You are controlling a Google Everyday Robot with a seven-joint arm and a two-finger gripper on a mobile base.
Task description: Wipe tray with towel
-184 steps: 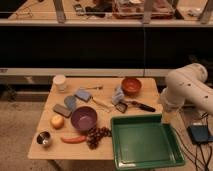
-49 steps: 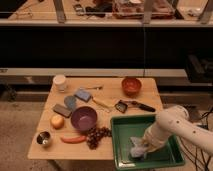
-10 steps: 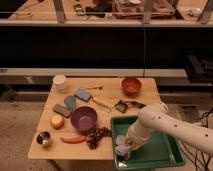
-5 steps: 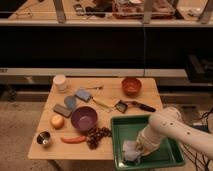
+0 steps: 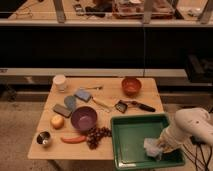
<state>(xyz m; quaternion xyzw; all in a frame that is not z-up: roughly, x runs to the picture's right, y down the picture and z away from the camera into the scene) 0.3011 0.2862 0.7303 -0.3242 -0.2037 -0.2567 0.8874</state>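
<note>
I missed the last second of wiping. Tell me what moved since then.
The end effector dragged the towel from the green tray's front-left area rightward toward its front-right, the arm pulling back right. The tray, purple bowl, grapes and other table items stayed put.

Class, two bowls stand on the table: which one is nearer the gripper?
The orange bowl at the table's far right. The gripper presses the towel in the green tray; the purple bowl sits farther left.
</note>
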